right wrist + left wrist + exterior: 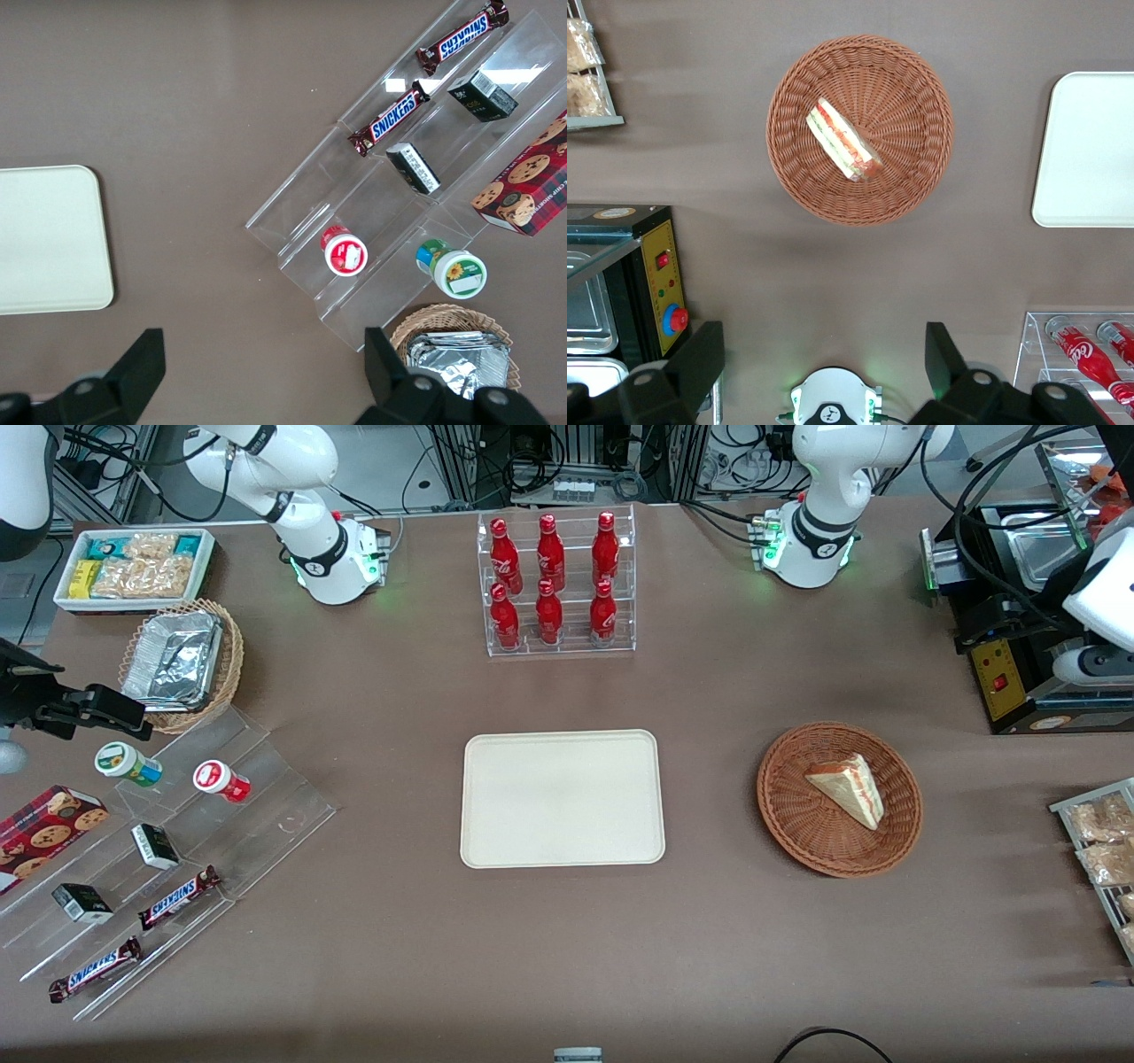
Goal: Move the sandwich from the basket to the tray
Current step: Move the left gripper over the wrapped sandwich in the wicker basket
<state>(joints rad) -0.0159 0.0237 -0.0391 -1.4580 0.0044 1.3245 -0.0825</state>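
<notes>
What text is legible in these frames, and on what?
"SNICKERS": two candy bars on the clear stepped stand.
Script on the red bottles: "Coca-Cola".
Cookie box, small dark boxes, two cups, yellow panel: print too small.
Sandwich, basket, tray: no text.
The gripper, open, high above the table, bears none.

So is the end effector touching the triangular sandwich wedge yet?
Apart. The left wrist view shows the open end effector high above the sandwich, bare table between.

On our brown table (pixel 567 957) we see the tray (pixel 562 798) at centre, the basket (pixel 839 799) beside it toward the working arm's end, and a bottle rack (pixel 558 584) farther from the front camera. The gripper (pixel 824 359) hovers open above the table.
</notes>
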